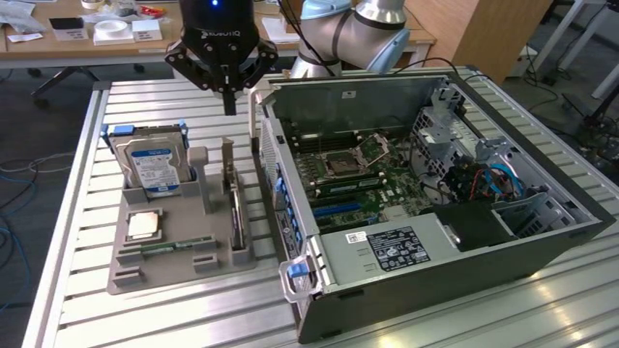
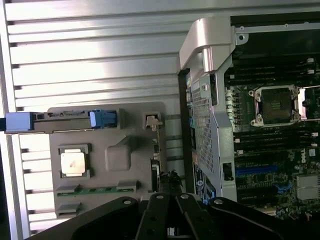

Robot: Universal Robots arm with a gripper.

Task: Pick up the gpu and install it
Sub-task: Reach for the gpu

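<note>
The gpu [image 1: 233,206] stands on edge in a slot of the grey holder tray [image 1: 164,272], its metal bracket pointing up at the far end. My black gripper [image 1: 229,109] hangs shut and empty a little above that bracket end. In the wrist view the gpu [image 2: 156,167] shows edge-on as a thin dark strip along the tray's right edge, just ahead of the closed gripper [image 2: 171,189]. The open computer case [image 1: 435,196] lies to the exterior view's right of the tray, its motherboard [image 1: 367,174] exposed.
On the tray also stand a silver hard drive with a blue-white label [image 1: 150,165], a processor chip [image 1: 143,225] and a narrow green memory stick [image 1: 179,246]. The case wall [image 1: 266,145] rises right beside the gpu. All rests on a slatted metal table [image 1: 174,319].
</note>
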